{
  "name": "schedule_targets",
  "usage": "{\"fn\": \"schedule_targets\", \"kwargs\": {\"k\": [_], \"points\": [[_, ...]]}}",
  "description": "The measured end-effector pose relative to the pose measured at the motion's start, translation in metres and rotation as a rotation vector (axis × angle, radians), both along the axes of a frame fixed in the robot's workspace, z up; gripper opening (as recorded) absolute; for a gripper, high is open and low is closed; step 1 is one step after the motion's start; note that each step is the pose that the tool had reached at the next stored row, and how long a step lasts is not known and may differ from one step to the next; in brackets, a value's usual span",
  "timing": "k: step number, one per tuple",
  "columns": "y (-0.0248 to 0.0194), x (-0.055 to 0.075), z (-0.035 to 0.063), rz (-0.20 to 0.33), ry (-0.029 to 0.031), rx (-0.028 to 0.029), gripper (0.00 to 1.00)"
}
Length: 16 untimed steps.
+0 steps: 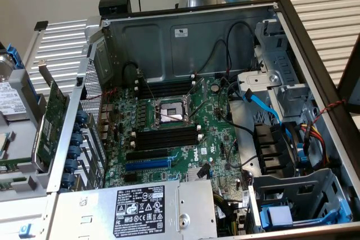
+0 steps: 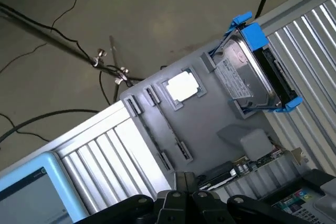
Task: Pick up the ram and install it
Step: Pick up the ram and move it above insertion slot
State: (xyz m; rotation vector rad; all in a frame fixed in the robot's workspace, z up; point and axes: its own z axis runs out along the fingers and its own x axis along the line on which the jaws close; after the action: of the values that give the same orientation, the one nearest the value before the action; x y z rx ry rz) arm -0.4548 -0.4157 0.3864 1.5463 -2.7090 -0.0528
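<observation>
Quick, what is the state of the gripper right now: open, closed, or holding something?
Gripper: closed, holding nothing that can be seen.

Motherboard [image 1: 219, 155] green; memory slots [image 1: 166, 137] black with white end clips; expansion slot [image 1: 147, 164] blue. Data cable [image 1: 264, 108] blue. Power supply [image 1: 101, 212] grey, its label [image 1: 140, 203] black. Drive caddy [image 2: 255, 36] bright blue. Table [image 1: 323, 9] silver, ribbed. Gripper [image 2: 185, 182] black.

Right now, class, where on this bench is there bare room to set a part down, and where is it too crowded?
Free: the slatted tabletop beyond the computer case's wall at the exterior view's right, and the slats between case and hard drive at its left. Crowded: inside the case, motherboard and cables.
</observation>
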Motion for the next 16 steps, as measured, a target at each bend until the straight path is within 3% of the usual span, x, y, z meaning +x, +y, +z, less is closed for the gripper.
{"fn": "schedule_targets", "kwargs": {"k": [3, 7, 16], "points": [[0.0, 0.0, -0.0002, 0.039, -0.0089, -0.0002, 0.11], [0.0, 0.0, -0.0002, 0.095, -0.0148, -0.0003, 0.11], [0.0, -0.0005, -0.0002, 0.201, -0.0195, -0.0011, 0.11]]}}
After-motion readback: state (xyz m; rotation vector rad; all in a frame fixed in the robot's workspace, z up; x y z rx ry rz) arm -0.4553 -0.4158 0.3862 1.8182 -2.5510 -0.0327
